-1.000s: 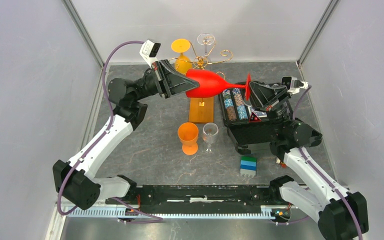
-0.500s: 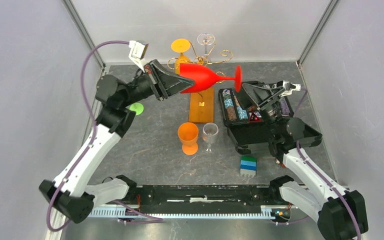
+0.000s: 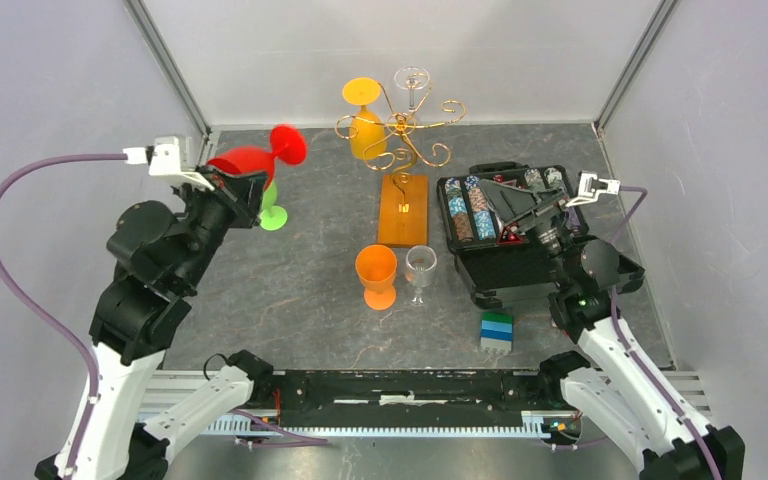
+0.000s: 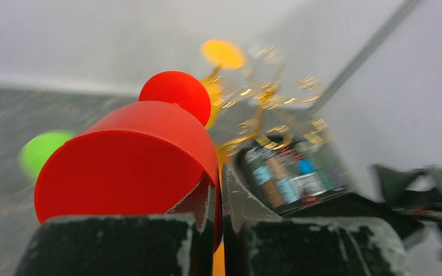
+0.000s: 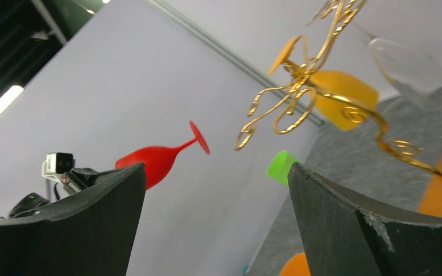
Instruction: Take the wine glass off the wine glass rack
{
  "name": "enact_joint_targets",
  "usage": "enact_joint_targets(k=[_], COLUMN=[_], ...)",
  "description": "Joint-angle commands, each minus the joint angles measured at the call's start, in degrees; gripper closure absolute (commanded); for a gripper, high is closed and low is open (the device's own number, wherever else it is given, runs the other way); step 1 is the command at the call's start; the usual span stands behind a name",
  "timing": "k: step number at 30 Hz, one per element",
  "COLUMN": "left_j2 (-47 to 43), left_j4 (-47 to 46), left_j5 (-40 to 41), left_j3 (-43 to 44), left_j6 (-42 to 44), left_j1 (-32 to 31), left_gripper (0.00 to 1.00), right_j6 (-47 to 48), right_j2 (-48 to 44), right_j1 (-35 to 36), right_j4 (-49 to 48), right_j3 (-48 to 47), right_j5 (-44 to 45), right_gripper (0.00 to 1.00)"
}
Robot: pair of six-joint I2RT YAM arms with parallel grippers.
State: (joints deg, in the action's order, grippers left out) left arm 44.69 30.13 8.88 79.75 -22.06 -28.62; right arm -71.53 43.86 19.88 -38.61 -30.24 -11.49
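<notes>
At far left, the red wine glass [image 3: 252, 160] hangs tilted in the air, well apart from the wine glass rack [image 3: 400, 130]. A thin pinch on one wall could let it swing or slip onto the green glass [image 3: 273, 216] beside it. The left gripper [image 4: 218, 184] is clenched on that rim. At right, the right gripper [image 3: 508, 205] gapes wide, holding nothing.

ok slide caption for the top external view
Left gripper holds the red wine glass clear of the gold rack; an orange glass and a clear glass hang there, right gripper open.
</notes>
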Motion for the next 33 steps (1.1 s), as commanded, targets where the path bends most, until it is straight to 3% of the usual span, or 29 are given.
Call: enact_joint_targets(k=[1, 8, 18, 28, 33], left_j2=[2.6, 11.5, 22.4, 26.6, 28.3], left_j4=[19.8, 28.7, 27.0, 21.4, 19.6], left_j5=[12.5, 1.7, -12.6, -14.6, -13.7], left_j3=[0.3, -1.5, -7.0, -13.3, -14.7], left_j6=[6.6, 8.4, 8.0, 3.6, 2.5], left_j1=[0.1, 0.1, -0.6, -4.0, -5.4], left_gripper=[0.98, 0.98, 0.98, 0.98, 0.90], right_j6=[14.8, 24.6, 27.3, 27.4, 27.4], right_j2=[-4.9, -10.5, -11.7, -11.4, -11.5], right_j1=[0.0, 0.0, 0.0, 0.0, 0.0], right_j4=[13.8, 25.2, 30.6, 32.0, 32.6], right_j3=[-4.2, -5.4, -5.7, -5.4, -5.4], right_j5=[6.3, 14.2, 16.8, 16.5, 16.2], right_gripper=[0.04, 0.03, 0.03, 0.03, 0.03])
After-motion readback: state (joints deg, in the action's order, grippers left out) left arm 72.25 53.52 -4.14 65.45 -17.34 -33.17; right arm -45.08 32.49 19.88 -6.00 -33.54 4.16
